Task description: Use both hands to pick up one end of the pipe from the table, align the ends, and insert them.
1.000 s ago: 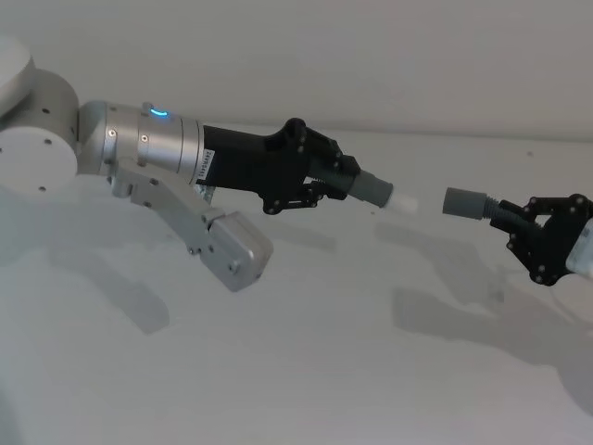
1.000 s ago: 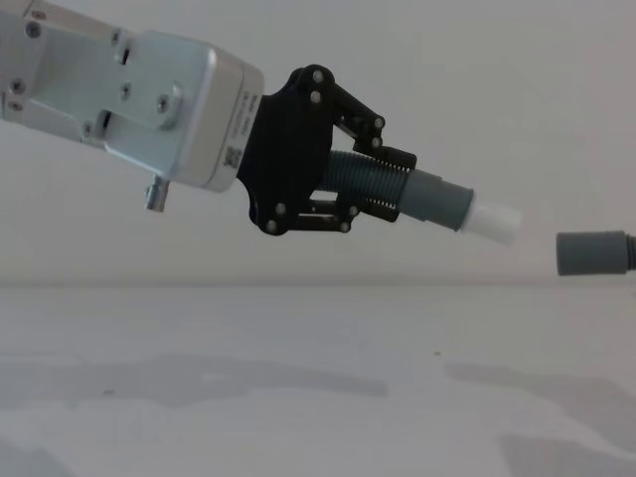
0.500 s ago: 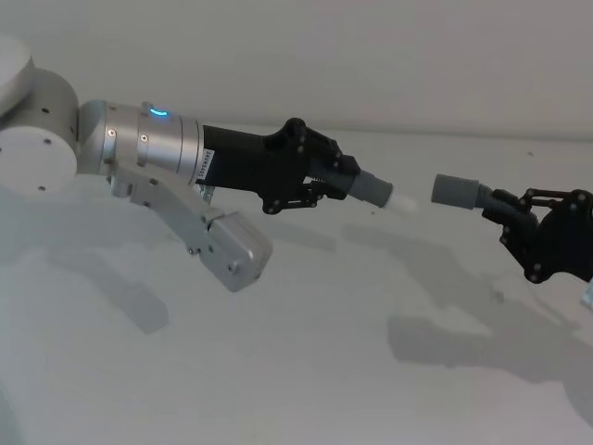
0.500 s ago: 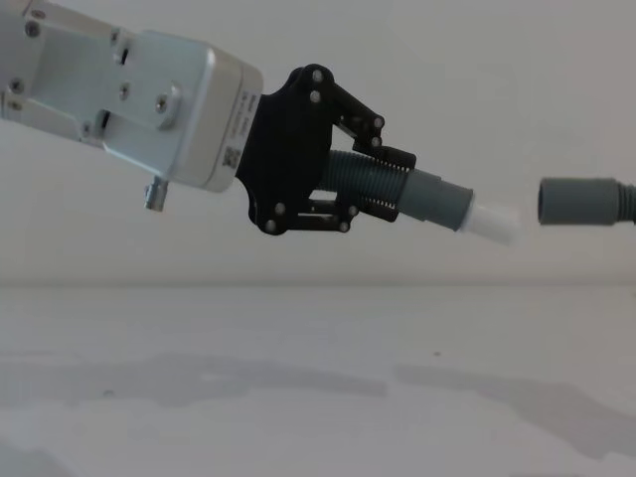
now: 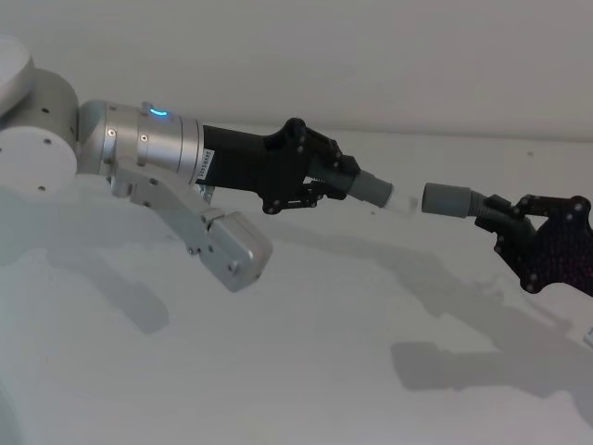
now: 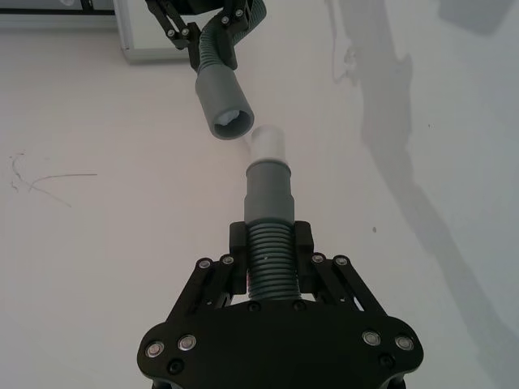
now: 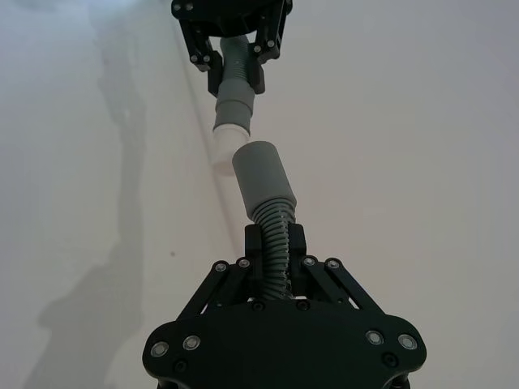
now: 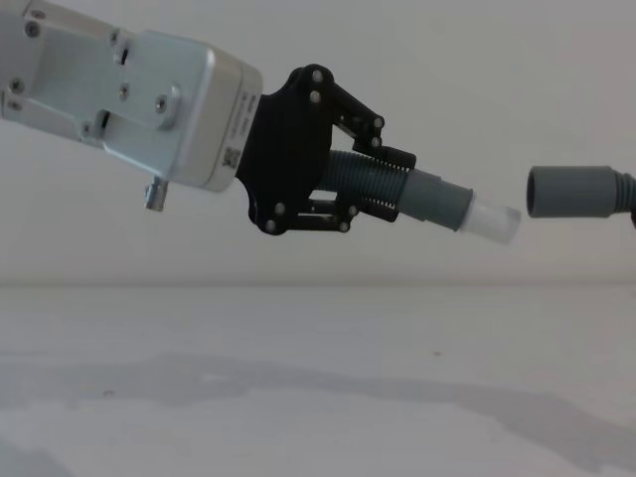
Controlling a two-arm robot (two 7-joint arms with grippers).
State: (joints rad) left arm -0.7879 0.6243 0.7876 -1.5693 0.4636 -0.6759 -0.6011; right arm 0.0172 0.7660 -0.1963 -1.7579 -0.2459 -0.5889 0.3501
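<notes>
Both pipe pieces are held above the table. My left gripper is shut on the ribbed middle of one piece; its grey cuff and white tip point right. My right gripper is shut on the other piece, whose open grey socket faces the tip across a small gap. In the left wrist view the socket sits slightly off to one side of the white tip. In the right wrist view the socket nearly meets the tip, the two at a slight angle.
The white table lies well below both arms, with only their shadows on it. My left arm's silver forearm stretches in from the left. A plain pale wall stands behind.
My right gripper has lifted its socket and carried it left toward the white tip, narrowing the gap. The left gripper and its piece have stayed still.
</notes>
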